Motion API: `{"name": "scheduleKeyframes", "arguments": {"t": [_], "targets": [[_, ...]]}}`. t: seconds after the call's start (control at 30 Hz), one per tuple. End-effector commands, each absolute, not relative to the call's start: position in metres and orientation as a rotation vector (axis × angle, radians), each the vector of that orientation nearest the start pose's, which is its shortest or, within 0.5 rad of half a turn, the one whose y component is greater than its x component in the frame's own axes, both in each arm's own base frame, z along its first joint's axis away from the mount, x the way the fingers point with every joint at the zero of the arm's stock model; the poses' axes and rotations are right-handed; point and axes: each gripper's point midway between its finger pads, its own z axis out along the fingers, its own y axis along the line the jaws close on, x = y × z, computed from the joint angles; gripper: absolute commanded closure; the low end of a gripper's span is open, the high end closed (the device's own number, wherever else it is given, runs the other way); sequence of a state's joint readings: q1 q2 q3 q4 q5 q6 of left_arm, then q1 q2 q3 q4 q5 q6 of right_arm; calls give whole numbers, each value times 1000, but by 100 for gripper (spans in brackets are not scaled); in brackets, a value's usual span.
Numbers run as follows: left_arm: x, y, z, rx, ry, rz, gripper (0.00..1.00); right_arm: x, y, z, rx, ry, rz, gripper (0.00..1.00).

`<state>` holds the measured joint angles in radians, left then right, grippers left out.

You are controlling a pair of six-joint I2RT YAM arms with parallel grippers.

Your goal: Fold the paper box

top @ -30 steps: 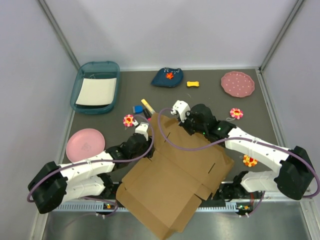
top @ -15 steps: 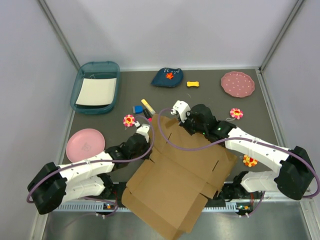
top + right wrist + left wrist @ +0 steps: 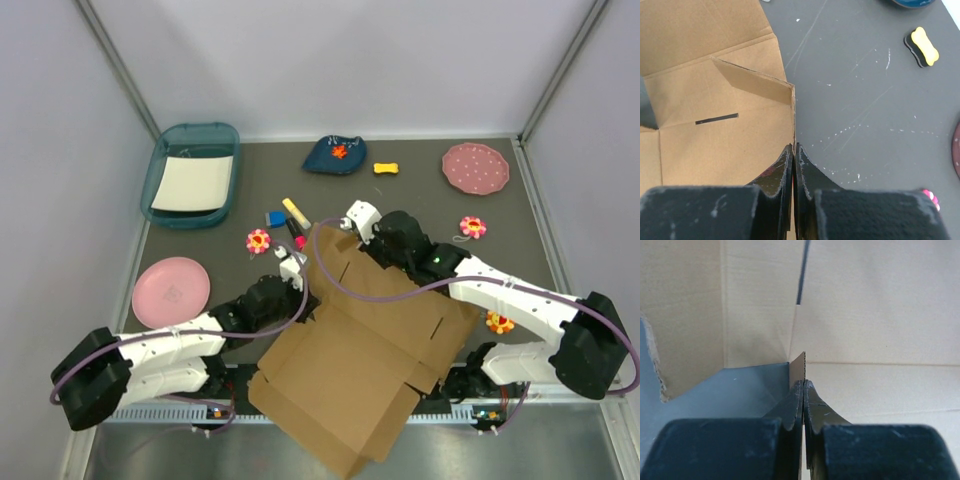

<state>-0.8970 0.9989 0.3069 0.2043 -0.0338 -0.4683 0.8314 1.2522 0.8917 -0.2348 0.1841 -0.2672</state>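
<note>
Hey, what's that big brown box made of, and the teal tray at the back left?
The paper box looks like corrugated cardboard, matte brown: fluting shows on its cut edge in the left wrist view. The teal tray is probably plastic, seemingly translucent and slightly glossy, with rounded moulded corners.

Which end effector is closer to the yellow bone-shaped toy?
Right. The right end effector clamps the far edge of the paper box, near-left of the yellow toy; the left end effector clamps its left edge, farther off.

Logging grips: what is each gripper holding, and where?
Both hold the paper box: left gripper pinches a raised flap edge, right gripper the far flap's edge.
</note>
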Motion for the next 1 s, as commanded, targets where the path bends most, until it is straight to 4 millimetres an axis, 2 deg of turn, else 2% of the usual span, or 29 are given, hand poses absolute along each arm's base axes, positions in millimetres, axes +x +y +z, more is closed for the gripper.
{"name": "scheduleKeyframes", "arguments": {"t": [0.0, 0.23, 0.33, 0.43, 0.5, 0.53, 0.6, 0.63, 0.7, 0.73, 0.8, 0.83, 0.9, 0.93, 0.97], "targets": [[177, -287, 119, 533, 1868, -941, 100, 282, 243, 191, -943, 1852, 117, 100], [153, -309, 85, 685, 1916, -871, 99, 279, 241, 185, -947, 1863, 120, 100], [149, -313, 79, 703, 1933, -837, 96, 279, 240, 185, -947, 1865, 111, 100], [151, -311, 82, 688, 1946, -807, 92, 278, 239, 184, -950, 1868, 107, 100], [155, -307, 89, 672, 1939, -781, 87, 278, 238, 184, -950, 1867, 104, 100], [157, -306, 104, 651, 1907, -791, 84, 277, 238, 184, -947, 1867, 104, 100], [161, -298, 112, 640, 1897, -745, 79, 277, 237, 184, -947, 1867, 104, 100], [165, -295, 131, 604, 1860, -752, 75, 277, 237, 185, -947, 1864, 104, 100], [169, -286, 139, 597, 1847, -706, 71, 277, 237, 185, -946, 1866, 105, 100], [171, -286, 156, 574, 1814, -720, 66, 277, 237, 184, -947, 1867, 104, 100], [172, -281, 164, 578, 1799, -701, 62, 276, 238, 183, -952, 1867, 109, 100], [174, -279, 177, 554, 1773, -705, 61, 276, 238, 184, -952, 1867, 109, 100], [176, -275, 183, 549, 1762, -686, 59, 276, 239, 183, -954, 1870, 110, 100], [181, -269, 193, 508, 1742, -663, 58, 276, 239, 183, -954, 1869, 112, 100], [185, -263, 196, 483, 1733, -638, 53, 276, 239, 183, -954, 1869, 115, 100]]}}
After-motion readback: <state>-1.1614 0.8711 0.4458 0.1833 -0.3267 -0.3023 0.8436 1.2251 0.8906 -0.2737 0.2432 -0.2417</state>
